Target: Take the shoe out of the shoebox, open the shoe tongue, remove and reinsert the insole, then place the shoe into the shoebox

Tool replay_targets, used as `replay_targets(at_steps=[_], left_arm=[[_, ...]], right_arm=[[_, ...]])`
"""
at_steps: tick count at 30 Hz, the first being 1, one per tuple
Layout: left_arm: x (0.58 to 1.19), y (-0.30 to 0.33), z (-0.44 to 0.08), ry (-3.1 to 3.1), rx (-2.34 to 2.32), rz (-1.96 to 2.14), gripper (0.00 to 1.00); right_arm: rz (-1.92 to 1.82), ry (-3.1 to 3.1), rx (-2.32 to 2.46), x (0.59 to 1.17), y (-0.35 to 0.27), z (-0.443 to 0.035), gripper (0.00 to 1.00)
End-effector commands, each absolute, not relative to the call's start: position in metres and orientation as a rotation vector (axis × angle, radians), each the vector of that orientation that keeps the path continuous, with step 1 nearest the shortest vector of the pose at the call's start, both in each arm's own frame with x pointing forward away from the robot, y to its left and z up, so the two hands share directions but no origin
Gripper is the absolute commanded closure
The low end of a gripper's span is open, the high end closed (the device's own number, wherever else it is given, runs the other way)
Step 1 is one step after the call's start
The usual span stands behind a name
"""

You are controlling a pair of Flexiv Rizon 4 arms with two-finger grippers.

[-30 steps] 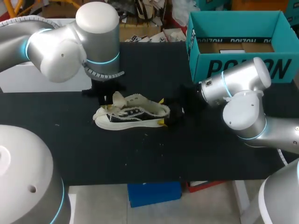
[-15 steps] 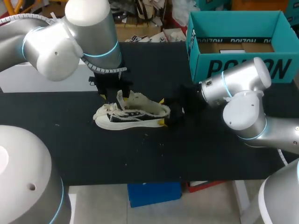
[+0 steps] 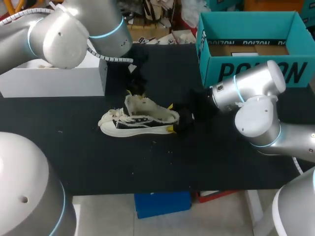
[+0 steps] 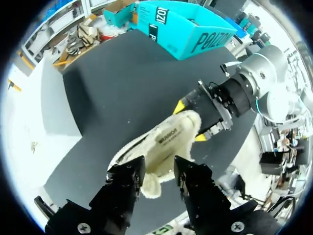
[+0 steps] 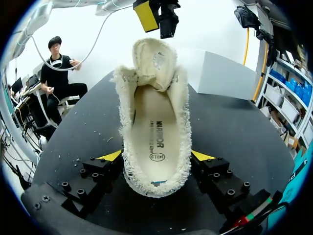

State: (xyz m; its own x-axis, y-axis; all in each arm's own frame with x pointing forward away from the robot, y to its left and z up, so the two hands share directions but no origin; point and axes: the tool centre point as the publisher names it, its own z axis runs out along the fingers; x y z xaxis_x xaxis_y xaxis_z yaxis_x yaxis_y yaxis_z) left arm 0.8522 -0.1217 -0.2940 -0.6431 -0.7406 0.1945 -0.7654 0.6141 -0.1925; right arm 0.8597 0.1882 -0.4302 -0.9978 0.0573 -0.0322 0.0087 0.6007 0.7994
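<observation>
A black counter (image 3: 147, 167) carries everything here. The shoe (image 3: 140, 120), a pale low sneaker with fraying cream edges, rests on it sole down and roughly at its middle. Its toe points to the robot's left and its tongue stands up. Behind the shoe and off to the right, well apart from it, stands the teal shoebox (image 3: 256, 71), open at the top with its long printed wall facing the shoe. Behind the shoe to the left, also well apart, stands a plain white box (image 3: 54, 81). Small pale flecks (image 3: 153, 142) lie scattered on the dark surface, mostly just in front of the shoe.
</observation>
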Motion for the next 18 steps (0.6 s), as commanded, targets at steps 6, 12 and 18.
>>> replay_targets(at_steps=[6, 12, 18], left_arm=[[0.871, -0.146, -0.307, -2.55, 0.113, 0.221, 1.0], [0.871, -0.146, -0.307, -2.55, 0.113, 0.221, 1.0], [0.866, -0.15, -0.314, -2.587, -0.065, 0.118, 1.0]], right_arm=[[1.374, 2.763, 0.06, 0.861, 0.189, -0.433, 1.0], [1.374, 2.763, 0.06, 0.861, 0.189, -0.433, 1.0], [1.374, 2.763, 0.06, 0.861, 0.189, -0.433, 1.0]])
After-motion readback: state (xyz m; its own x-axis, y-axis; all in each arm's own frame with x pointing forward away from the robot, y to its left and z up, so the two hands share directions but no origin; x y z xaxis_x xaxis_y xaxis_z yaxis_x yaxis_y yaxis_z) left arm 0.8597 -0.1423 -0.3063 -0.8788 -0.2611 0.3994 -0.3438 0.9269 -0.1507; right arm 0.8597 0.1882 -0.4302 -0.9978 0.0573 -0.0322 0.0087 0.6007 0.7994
